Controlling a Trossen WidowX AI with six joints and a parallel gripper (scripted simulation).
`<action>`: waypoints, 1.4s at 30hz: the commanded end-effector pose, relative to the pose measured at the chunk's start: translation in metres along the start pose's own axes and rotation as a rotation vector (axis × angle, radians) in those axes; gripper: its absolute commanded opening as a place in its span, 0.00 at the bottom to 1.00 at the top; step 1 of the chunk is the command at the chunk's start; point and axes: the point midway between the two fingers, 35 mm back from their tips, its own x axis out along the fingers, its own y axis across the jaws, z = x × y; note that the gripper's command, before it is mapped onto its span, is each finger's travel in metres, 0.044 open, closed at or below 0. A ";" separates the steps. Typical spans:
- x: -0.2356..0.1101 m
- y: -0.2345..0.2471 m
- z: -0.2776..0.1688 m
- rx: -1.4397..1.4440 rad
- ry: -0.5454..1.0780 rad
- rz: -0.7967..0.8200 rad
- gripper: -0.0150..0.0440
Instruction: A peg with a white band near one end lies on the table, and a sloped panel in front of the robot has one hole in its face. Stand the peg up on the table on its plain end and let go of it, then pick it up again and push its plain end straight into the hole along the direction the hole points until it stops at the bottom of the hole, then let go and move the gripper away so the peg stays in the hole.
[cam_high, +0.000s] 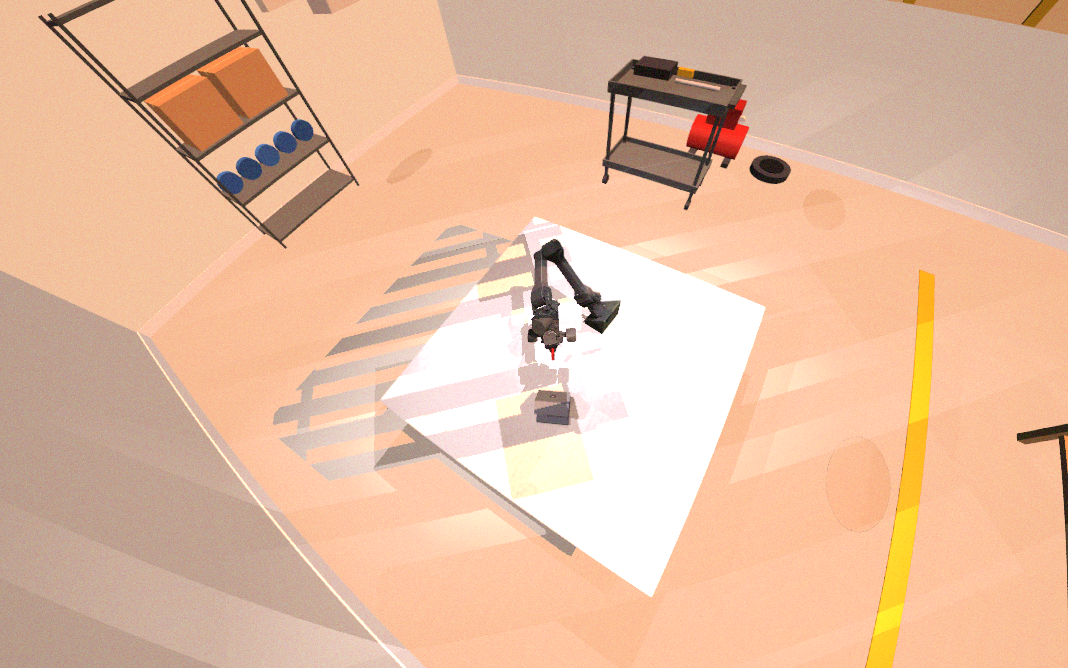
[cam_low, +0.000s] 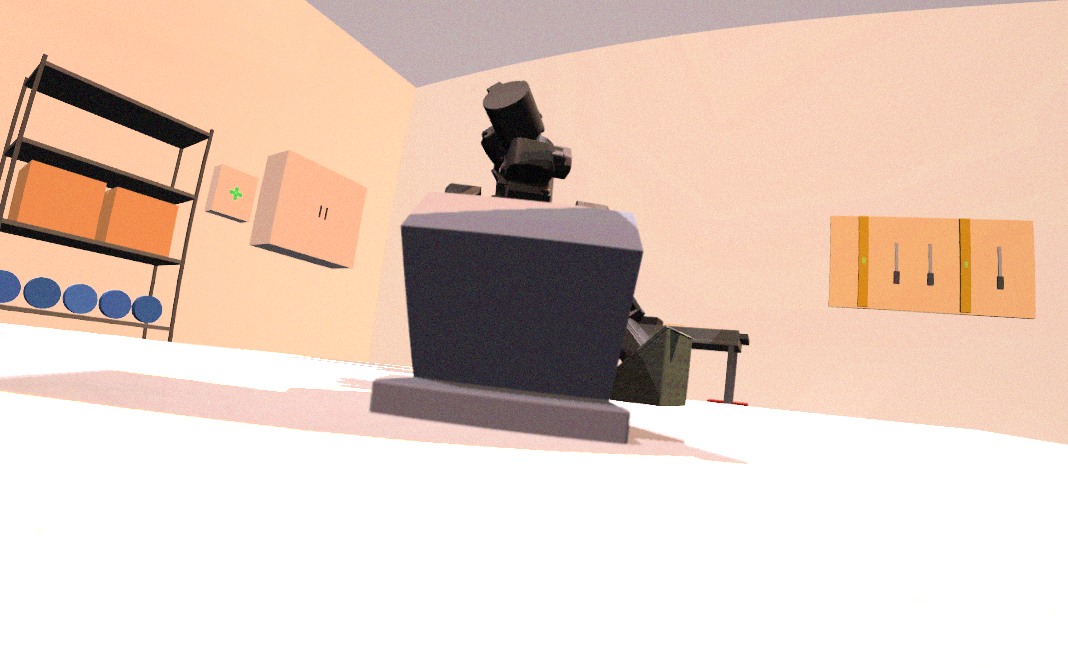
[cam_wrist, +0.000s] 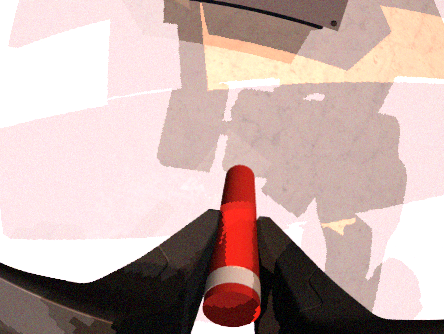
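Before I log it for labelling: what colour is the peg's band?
White, on a red peg; wrist view.

No readable text, numbers or brand names in any view. Only sign: a green cross on the small wall box (cam_low: 232, 192), left of the wall cabinet (cam_low: 307, 209) in the exterior view. The pegboard (cam_low: 930, 267) on the right wall has tiny green marks on its orange strips, too small to read. Nothing printed on the orange boxes (cam_low: 94, 209).

Dark sloped panel (cam_low: 519, 307) on the white table (cam_low: 472, 551) — arm (cam_low: 521, 145) behind it
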 end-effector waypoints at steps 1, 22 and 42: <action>0.001 0.002 0.005 -0.014 -0.029 0.002 0.25; 0.002 0.007 0.036 -0.077 -0.187 -0.026 0.25; -0.002 0.010 0.063 -0.142 -0.338 -0.071 0.25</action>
